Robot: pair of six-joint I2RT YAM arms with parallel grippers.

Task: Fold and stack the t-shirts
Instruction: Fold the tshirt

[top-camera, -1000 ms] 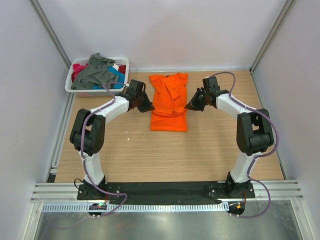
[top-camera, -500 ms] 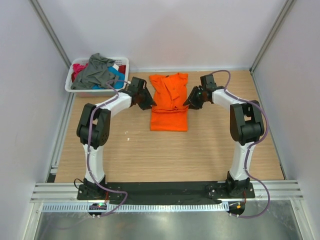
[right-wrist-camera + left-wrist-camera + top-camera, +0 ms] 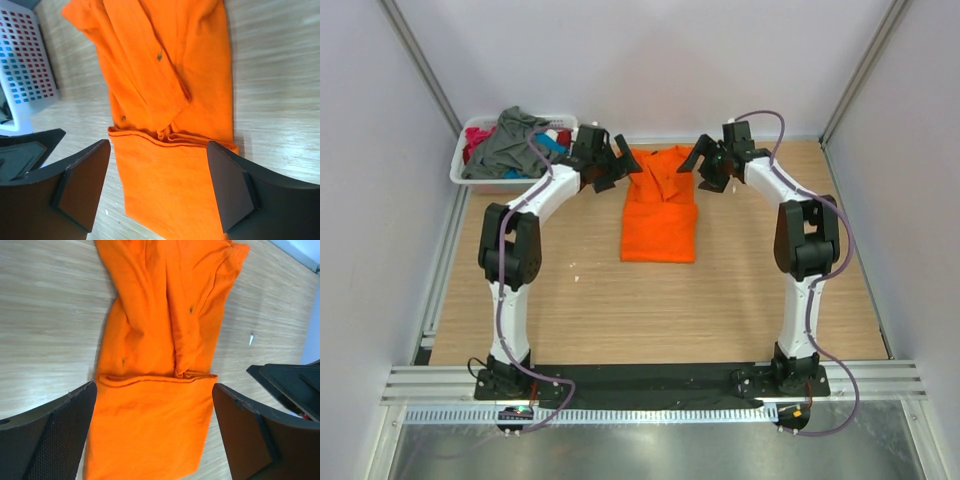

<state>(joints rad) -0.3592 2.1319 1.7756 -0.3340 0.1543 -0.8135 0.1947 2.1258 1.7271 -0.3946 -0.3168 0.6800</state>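
t-shirt (image 3: 659,215) on table (image 3: 740,290) centre-back between left arm (image 3: 555,190) and right arm (image 3: 770,185), basket (image 3: 470,180) holding other tees (image 3: 510,145) at far-left corner

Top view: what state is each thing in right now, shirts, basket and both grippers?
orange t-shirt, folded narrow, flat on table, not held
grey t-shirt, crumpled atop the basket pile
laundry basket, upright, full
left gripper, open, holding nothing
right gripper, open, holding nothing

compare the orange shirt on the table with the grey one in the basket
The orange t-shirt lies flattened on the table, folded into a narrow strip; the grey t-shirt is crumpled in a heap in the basket. The orange one lies alone; the grey one rests on other clothes. Both are plain single-coloured fabric.
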